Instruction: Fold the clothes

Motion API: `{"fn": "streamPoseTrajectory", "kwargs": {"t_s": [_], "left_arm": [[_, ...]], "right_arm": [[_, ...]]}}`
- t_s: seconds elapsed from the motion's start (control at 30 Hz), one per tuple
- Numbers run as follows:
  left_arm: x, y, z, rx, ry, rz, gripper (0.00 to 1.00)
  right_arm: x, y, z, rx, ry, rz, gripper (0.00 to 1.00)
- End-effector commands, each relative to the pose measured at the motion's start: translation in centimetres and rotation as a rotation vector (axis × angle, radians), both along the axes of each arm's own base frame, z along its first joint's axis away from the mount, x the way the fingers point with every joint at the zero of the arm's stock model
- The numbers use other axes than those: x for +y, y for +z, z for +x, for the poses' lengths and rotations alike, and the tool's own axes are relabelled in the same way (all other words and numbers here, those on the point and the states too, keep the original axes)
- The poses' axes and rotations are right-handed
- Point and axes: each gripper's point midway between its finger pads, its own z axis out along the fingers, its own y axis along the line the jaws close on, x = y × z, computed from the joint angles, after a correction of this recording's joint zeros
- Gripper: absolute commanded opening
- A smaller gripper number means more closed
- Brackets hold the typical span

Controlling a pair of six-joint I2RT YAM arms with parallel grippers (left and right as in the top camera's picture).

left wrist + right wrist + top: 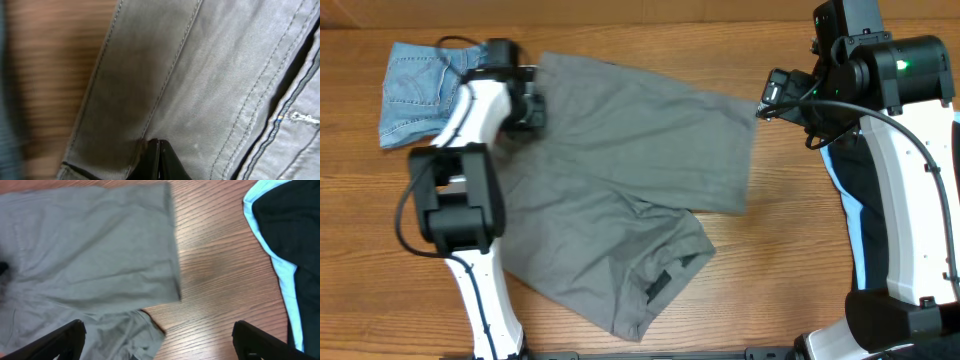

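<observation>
Overhead, garment: the grey trousers (620, 180) lie spread over the middle of the table (770, 290). One leg is laid across toward the right edge and the other runs toward the near edge, with creases where they meet.
Overhead, risk: a lift from the single pinch on the left would, in my judgement, drag the whole garment and undo the leg laid across. The denim shorts (415, 90) at the far-left corner lie just beside that pinch and could be snagged.
Overhead, arm pose: the left arm reaches from the near edge to the trousers' left border, with the left gripper (530, 100) low on the cloth. The right arm bends over the right side. The right gripper (767, 98) is just off the leg's far-right corner, and I cannot confirm any contact.
Left wrist, hand state: the fingers (159, 160) are pressed together, nipping grey cloth beside a stitched seam, close to the garment's border with bare wood alongside.
Left wrist, risk: the bite looks thin, so a single layer may slip out under a pull.
Right wrist, hand state: the jaws are spread wide with nothing between them. The right gripper (157, 330) hangs above the leg's hem (172, 255) and bare table.
Right wrist, risk: the black garment with pale-blue trim (295, 230) lies near, toward the right edge. A descent off line could catch it, or close on wood instead of the hem.
</observation>
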Motion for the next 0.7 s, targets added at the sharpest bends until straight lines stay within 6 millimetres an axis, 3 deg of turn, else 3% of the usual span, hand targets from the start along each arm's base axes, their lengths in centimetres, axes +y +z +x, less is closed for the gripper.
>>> {"fn": "streamPoseTrajectory", "kwargs": {"t_s": [0.0,0.17,0.33,0.53,0.67], "left_arm": [[0.4,-0.2,-0.5,0.015,0.032,-0.151,0.04],[-1.8,6.6,1.1,-0.13,-0.048,-0.269,0.05],[-2.9,15.9,1.3,-0.302,-0.1,-0.301,0.16],[-3.3,27.3,-2.2,-0.477,-0.131,-0.269,0.4],[-3.8,32.0,-5.8,-0.533,-0.139,-0.258,0.48]], "right_arm": [[0.0,0.0,0.3,-0.004,-0.009,0.006,0.98],[0.2,-2.4,1.2,0.074,-0.009,-0.007,0.98],[0.4,-5.5,2.7,0.146,-0.01,-0.018,0.95],[0.9,-10.4,2.1,0.322,0.032,-0.016,0.96],[1.3,-13.6,1.9,0.361,0.035,0.002,0.98]]}}
